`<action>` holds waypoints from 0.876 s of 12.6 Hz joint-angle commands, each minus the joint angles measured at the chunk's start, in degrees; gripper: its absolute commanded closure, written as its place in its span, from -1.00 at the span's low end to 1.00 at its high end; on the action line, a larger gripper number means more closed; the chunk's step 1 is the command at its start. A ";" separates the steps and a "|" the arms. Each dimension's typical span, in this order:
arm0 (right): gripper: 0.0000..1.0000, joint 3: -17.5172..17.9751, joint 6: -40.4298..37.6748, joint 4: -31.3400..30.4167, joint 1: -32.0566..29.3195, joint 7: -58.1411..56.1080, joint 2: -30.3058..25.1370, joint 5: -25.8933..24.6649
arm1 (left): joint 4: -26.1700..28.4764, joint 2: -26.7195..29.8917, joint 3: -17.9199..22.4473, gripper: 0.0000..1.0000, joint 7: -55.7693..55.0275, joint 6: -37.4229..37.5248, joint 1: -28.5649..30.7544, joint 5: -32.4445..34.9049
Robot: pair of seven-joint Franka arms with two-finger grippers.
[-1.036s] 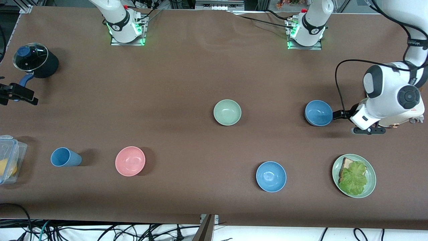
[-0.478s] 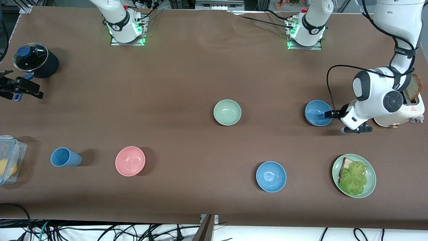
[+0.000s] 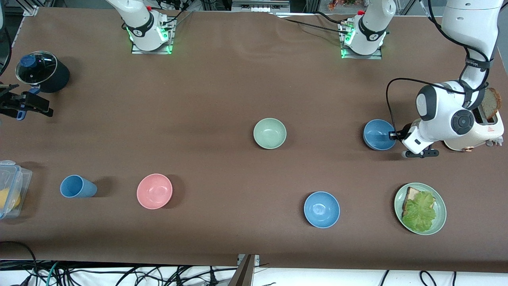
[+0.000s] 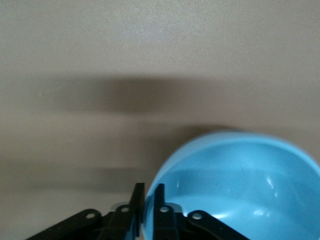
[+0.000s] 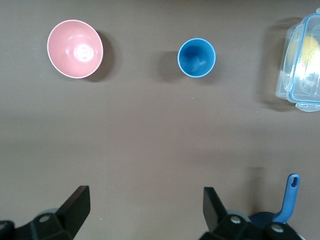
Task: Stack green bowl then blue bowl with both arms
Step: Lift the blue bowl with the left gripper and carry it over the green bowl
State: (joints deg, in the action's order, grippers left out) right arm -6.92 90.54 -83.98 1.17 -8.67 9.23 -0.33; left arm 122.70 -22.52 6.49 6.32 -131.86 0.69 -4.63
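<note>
your left gripper [image 3: 393, 135] is down at the rim of the small round plain blue bowl [image 3: 378, 134], at the left arm's end of the table beside the cream toaster [image 3: 486, 131]. in the left wrist view its fingers [image 4: 138, 200] are nearly closed with the bowl's wall pinched between them, one inside, one outside. the small pale mint-green matte bowl [image 3: 270, 133] sits mid-table, toward the right arm's end from that grip, so you'll likely carry that way. your right gripper [image 3: 24, 104] waits with jaws wide apart, holding nothing, by the black lidded pot [image 3: 41, 72].
</note>
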 commanded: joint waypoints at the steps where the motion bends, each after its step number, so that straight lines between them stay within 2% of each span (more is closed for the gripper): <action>1: -1.00 1.12 -0.28 -0.84 -0.91 -0.21 -0.88 -0.81 | -0.61 1.16 0.28 1.00 0.27 2.11 -0.60 -1.17; 3: -1.00 1.12 -0.28 -0.84 -0.91 -0.12 -0.88 -0.81 | -1.40 4.31 0.11 1.00 0.45 6.24 -0.95 -5.54; 5: -1.00 1.03 -0.28 -0.84 -0.91 -0.12 -0.88 -0.81 | -6.30 6.17 -0.51 1.00 0.36 11.33 -3.74 -8.90; 7: -1.00 1.03 -0.28 -0.84 -1.00 -0.12 -0.88 -0.81 | -10.44 6.26 -1.12 1.00 -3.83 13.55 -9.97 -9.43; 10: -1.00 1.03 -0.28 -0.84 -1.00 -0.03 -0.88 -0.81 | -13.96 2.68 -1.65 1.00 -7.97 12.50 -20.77 -19.60; 11: -1.00 1.03 -0.28 -0.84 -1.00 -0.03 -0.97 -0.73 | -15.46 0.92 -1.65 1.00 -11.21 11.11 -23.77 -20.94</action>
State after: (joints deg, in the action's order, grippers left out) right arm -6.87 90.54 -84.02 1.07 -8.67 9.23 -0.34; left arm 111.08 -17.29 3.90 -1.26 -119.71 -17.63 -22.15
